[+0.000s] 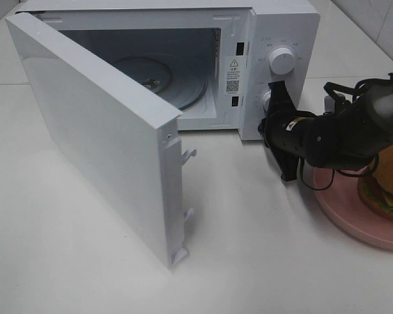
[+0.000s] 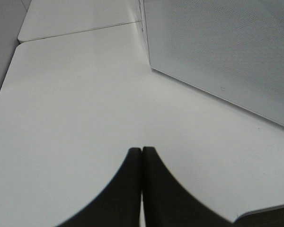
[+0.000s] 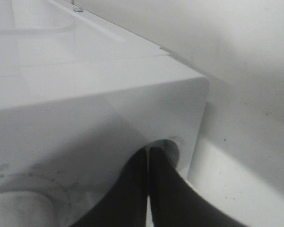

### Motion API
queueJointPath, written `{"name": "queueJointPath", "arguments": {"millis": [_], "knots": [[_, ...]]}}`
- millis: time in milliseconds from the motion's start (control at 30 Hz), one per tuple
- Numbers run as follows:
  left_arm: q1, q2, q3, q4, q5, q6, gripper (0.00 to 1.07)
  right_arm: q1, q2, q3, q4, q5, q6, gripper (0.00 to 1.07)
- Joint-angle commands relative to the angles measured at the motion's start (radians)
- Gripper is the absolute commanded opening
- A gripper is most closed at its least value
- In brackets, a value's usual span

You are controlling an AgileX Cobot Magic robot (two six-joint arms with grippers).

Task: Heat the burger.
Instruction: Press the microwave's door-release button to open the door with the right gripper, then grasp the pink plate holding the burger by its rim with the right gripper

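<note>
The table (image 1: 262,261) carries the microwave (image 1: 249,78), its door (image 1: 98,144) swung wide and the glass turntable (image 1: 183,78) inside bare. So I judge the opening step done and the loading step not yet begun. The pink plate (image 1: 354,226) sits off the microwave's control-panel side, towards its front, with the burger (image 1: 388,180) on it.

My right tool (image 1: 273,91) is pressed shut on nothing, tips at the microwave's lower knob (image 1: 266,99). Next I should draw it back from the panel, spread its jaws and take hold at the plate or burger.

Only the high view shows the burger and the cavity. The right wrist view shows just how close my tips are to the knob. The left wrist view alone shows my left tool (image 2: 141,151), closed and empty over bare table beside the microwave's door.
</note>
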Motion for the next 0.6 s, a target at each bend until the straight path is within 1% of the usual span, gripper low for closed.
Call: {"name": "queueJointPath", "arguments": {"millis": [33,133,167,200,233,267,300,333,400,433,467,500,533,600], "knots": [[-0.006,-0.022,0.002,-0.007,-0.013,-0.001,0.00,0.007,-0.077,-0.012,-0.040,-0.006,-0.045,0.04],[-0.006,-0.022,0.002,-0.007,-0.013,-0.002,0.00,0.007,-0.084,-0.001,-0.041,0.003,-0.050,0.04],[-0.006,-0.022,0.002,-0.007,-0.013,-0.001,0.00,0.007,-0.097,0.027,-0.041,0.008,-0.063,0.05],[-0.006,-0.022,0.002,-0.007,-0.013,-0.001,0.00,0.007,-0.097,0.027,-0.041,0.008,-0.063,0.05],[-0.006,-0.022,0.002,-0.007,-0.013,-0.001,0.00,0.007,-0.121,0.063,-0.041,0.003,-0.069,0.05],[-0.006,-0.022,0.002,-0.007,-0.013,-0.001,0.00,0.007,-0.121,0.063,-0.041,0.003,-0.069,0.05],[-0.006,-0.022,0.002,-0.007,-0.013,-0.001,0.00,0.007,-0.152,0.099,-0.050,0.000,-0.086,0.05],[-0.006,-0.022,0.002,-0.007,-0.013,-0.001,0.00,0.007,-0.152,0.099,-0.050,0.000,-0.086,0.05],[-0.006,-0.022,0.002,-0.007,-0.013,-0.001,0.00,0.007,-0.219,0.166,-0.092,0.010,-0.150,0.05],[-0.006,-0.022,0.002,-0.007,-0.013,-0.001,0.00,0.007,-0.219,0.166,-0.092,0.010,-0.150,0.05],[-0.006,-0.022,0.002,-0.007,-0.013,-0.001,0.00,0.007,-0.251,0.199,-0.092,0.018,-0.180,0.05],[-0.006,-0.022,0.002,-0.007,-0.013,-0.001,0.00,0.007,-0.251,0.199,-0.092,0.018,-0.180,0.05],[-0.006,-0.022,0.002,-0.007,-0.013,-0.001,0.00,0.007,-0.284,0.234,-0.094,0.020,-0.224,0.05],[-0.006,-0.022,0.002,-0.007,-0.013,-0.001,0.00,0.007,-0.301,0.249,-0.100,0.020,-0.253,0.05]]}}
